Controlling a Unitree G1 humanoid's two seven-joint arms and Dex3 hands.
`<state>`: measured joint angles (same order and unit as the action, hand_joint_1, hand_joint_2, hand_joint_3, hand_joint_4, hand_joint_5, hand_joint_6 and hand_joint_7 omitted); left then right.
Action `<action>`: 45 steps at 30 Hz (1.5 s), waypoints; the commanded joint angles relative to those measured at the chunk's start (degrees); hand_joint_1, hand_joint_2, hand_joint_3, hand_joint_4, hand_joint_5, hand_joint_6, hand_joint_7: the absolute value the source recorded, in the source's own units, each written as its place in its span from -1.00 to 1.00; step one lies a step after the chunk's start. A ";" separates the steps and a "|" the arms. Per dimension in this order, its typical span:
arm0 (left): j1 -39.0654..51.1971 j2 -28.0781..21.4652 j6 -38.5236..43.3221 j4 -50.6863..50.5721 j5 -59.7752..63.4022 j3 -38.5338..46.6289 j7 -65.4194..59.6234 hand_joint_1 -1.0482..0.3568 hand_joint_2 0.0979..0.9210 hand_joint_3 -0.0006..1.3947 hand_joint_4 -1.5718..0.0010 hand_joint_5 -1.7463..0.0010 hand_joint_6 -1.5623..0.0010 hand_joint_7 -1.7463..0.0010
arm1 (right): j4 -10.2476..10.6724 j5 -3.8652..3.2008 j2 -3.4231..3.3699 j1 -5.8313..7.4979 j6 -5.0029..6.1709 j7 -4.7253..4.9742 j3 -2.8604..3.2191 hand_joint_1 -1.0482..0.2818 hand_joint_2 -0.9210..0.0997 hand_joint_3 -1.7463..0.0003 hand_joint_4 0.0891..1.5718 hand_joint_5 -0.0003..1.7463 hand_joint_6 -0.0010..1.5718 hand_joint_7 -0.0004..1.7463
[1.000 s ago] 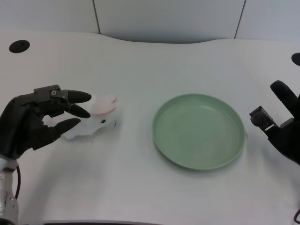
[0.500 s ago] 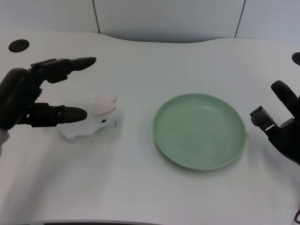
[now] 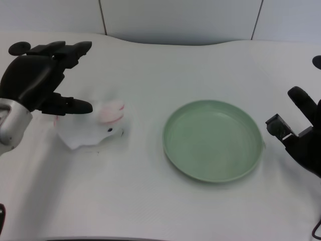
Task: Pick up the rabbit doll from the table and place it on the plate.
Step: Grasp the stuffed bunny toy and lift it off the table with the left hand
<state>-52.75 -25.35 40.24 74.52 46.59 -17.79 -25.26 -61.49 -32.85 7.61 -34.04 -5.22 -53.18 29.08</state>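
Presently the rabbit doll (image 3: 90, 131) lies on its side on the white table (image 3: 150, 191), well to the left of the green plate (image 3: 213, 140) and clear of its rim. Its pink-lined ears and dark eye face the plate; the plain white body trails away from it.

The left hand (image 3: 42, 80) hangs just above and behind the doll, on the side away from the plate, fingers spread and holding nothing. One lower finger reaches toward the doll's back; whether it touches cannot be told.

Assessment: the doll appears to be a small plush item, so light, soft and compressible, not fragile and unlikely to slip. It will yield under pressure, so a firm close is acceptable. The ears look floppy and are a poor hold. The best hold is across the rounded body, fingers on one flank and thumb on the other.

The plate is bare.
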 commanded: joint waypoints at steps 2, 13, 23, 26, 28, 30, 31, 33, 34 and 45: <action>-0.58 2.73 -5.38 2.83 -2.22 -1.09 3.03 -1.00 1.00 -0.72 0.78 1.00 0.79 1.00 | 0.26 -0.60 0.70 0.58 -0.32 -0.62 0.43 -0.42 -1.00 0.65 -0.32 1.00 -0.12 0.67; 0.03 5.53 -9.74 3.84 -5.45 -2.21 6.36 -1.00 1.00 -0.68 0.76 0.99 0.79 1.00 | -0.10 -0.34 0.79 0.36 0.24 -0.64 0.34 -0.42 -1.00 0.63 -0.32 1.00 -0.13 0.67; 0.67 8.20 -17.82 5.10 -5.14 -4.03 14.15 -0.99 1.00 -0.77 0.56 0.97 0.70 0.98 | 0.21 -0.54 0.72 0.43 -0.29 -0.79 0.40 -0.41 -1.00 0.63 -0.34 1.00 -0.14 0.72; 0.37 8.31 -19.63 5.20 -3.83 -5.72 14.48 -1.00 1.00 -0.69 0.69 1.00 0.72 1.00 | 0.27 -0.57 0.70 0.43 -0.29 -0.88 0.38 -0.41 -1.00 0.63 -0.33 1.00 -0.14 0.72; 0.16 8.28 -20.49 5.26 -3.33 -6.65 14.88 -1.00 1.00 -0.59 0.83 1.00 0.77 1.00 | 0.32 -0.65 0.63 0.49 -0.28 -1.09 0.40 -0.41 -1.00 0.62 -0.33 1.00 -0.14 0.72; 0.12 8.26 -20.73 5.24 -3.45 -7.08 14.97 -1.00 1.00 -0.57 0.85 1.00 0.78 1.00 | 0.32 -0.65 0.62 0.50 -0.27 -1.16 0.42 -0.41 -1.00 0.62 -0.33 1.00 -0.14 0.72; 0.12 8.25 -20.76 5.23 -3.56 -7.22 14.97 -1.00 1.00 -0.56 0.86 1.00 0.79 1.00 | 0.31 -0.65 0.63 0.49 -0.27 -1.18 0.42 -0.41 -1.00 0.62 -0.33 1.00 -0.14 0.72; -0.15 8.36 -21.89 5.30 -3.56 -7.42 14.64 -1.00 1.00 -0.55 0.86 1.00 0.79 1.00 | 0.44 -0.75 0.56 0.45 -0.64 -0.91 0.48 -0.41 -1.00 0.62 -0.33 1.00 -0.14 0.72; -0.34 8.54 -22.86 5.36 -3.52 -7.46 14.17 -0.93 1.00 -0.63 0.73 0.95 0.73 0.98 | 0.53 -0.79 0.54 0.40 -0.94 -0.74 0.48 -0.41 -1.00 0.65 -0.32 1.00 -0.14 0.71; -0.88 11.26 -26.88 5.49 -3.91 -7.40 10.44 -0.63 1.00 -0.93 0.00 0.91 0.21 0.96 | 1.56 -0.98 -0.11 0.71 -1.13 -1.04 0.50 -0.42 -1.00 0.66 -0.32 1.00 -0.11 0.64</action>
<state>-53.17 -14.38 13.93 79.24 42.72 -25.13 -13.78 -60.40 -32.99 7.22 -34.01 -6.30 -54.02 29.07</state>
